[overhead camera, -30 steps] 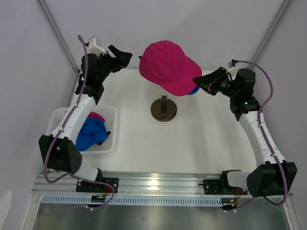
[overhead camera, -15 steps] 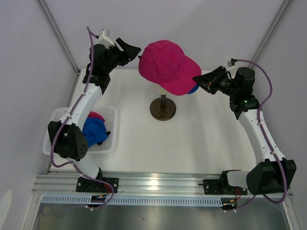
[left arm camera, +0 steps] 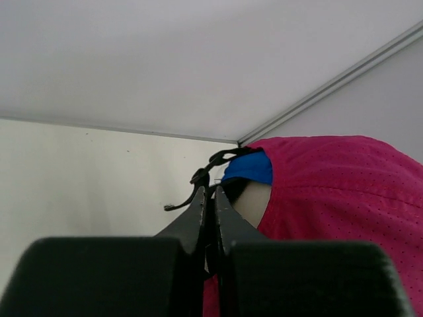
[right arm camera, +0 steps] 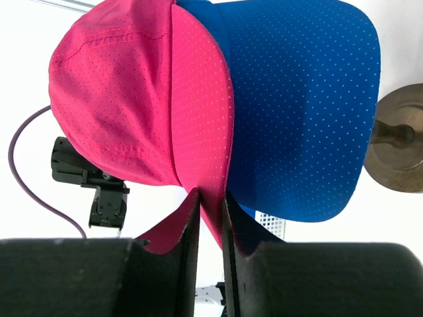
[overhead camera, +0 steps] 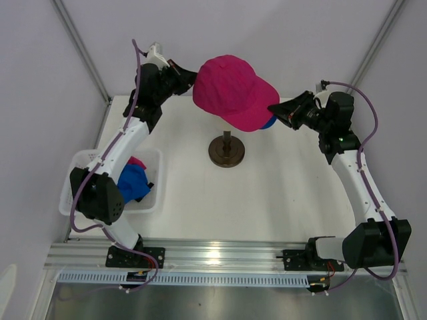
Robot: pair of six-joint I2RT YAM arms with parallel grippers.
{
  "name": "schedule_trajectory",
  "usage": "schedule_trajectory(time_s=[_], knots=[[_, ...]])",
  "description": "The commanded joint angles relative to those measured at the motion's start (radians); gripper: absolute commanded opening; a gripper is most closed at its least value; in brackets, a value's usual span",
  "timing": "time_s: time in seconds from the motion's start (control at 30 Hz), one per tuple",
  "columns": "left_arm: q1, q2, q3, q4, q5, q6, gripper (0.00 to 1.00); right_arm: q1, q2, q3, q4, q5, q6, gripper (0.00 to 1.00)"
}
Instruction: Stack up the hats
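A magenta pink hat (overhead camera: 233,90) sits on top of a blue hat (overhead camera: 269,125) on the mannequin head, whose cream side shows in the left wrist view (left arm camera: 254,201). My right gripper (overhead camera: 272,109) is shut on the pink brim (right arm camera: 198,132), with the blue brim (right arm camera: 297,99) just beside it. My left gripper (overhead camera: 191,75) is at the back of the pink hat (left arm camera: 344,191). Its jaws are pressed together on the hat's back edge, and a thin black strap (left arm camera: 198,178) curls out at the tips (left arm camera: 210,191).
The head stands on a dark round stand (overhead camera: 227,152) in the middle of the white table. A white basket (overhead camera: 153,160) at the left holds a blue hat (overhead camera: 130,183) and a pink one (overhead camera: 137,162). Grey walls close in behind and at both sides.
My left gripper has moved right to the back of the pink hat and closed from wide open. The right gripper has kept hold of the brim and barely moved.
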Motion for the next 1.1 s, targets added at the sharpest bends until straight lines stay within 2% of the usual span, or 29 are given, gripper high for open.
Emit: schedule_trajectory(time_s=[0.0,0.13,0.3,0.6,0.77,0.97,1.0,1.07], knots=[[-0.009,-0.042,-0.022,-0.014,-0.079,-0.010,0.01,0.002,-0.001,0.040,-0.002,0.040,-0.018,0.09],[-0.011,-0.083,-0.050,-0.026,-0.132,0.013,0.01,-0.004,0.013,0.072,0.015,0.044,0.064,0.00],[-0.011,-0.114,-0.022,-0.076,-0.156,0.077,0.01,-0.004,0.030,0.098,0.149,0.033,0.209,0.00],[-0.019,-0.143,-0.038,-0.103,-0.179,0.119,0.01,-0.013,0.062,0.112,0.219,-0.029,0.343,0.00],[-0.032,-0.151,-0.055,-0.118,-0.205,0.142,0.01,-0.050,0.091,0.119,0.199,-0.055,0.353,0.00],[-0.040,-0.166,-0.096,-0.123,-0.262,0.170,0.01,-0.086,0.129,0.118,0.144,-0.084,0.287,0.00],[-0.043,-0.168,-0.116,-0.122,-0.273,0.174,0.01,-0.121,0.142,0.125,0.125,-0.088,0.271,0.00],[-0.045,-0.169,-0.131,-0.120,-0.283,0.177,0.01,-0.130,0.158,0.145,0.064,-0.087,0.197,0.00]])
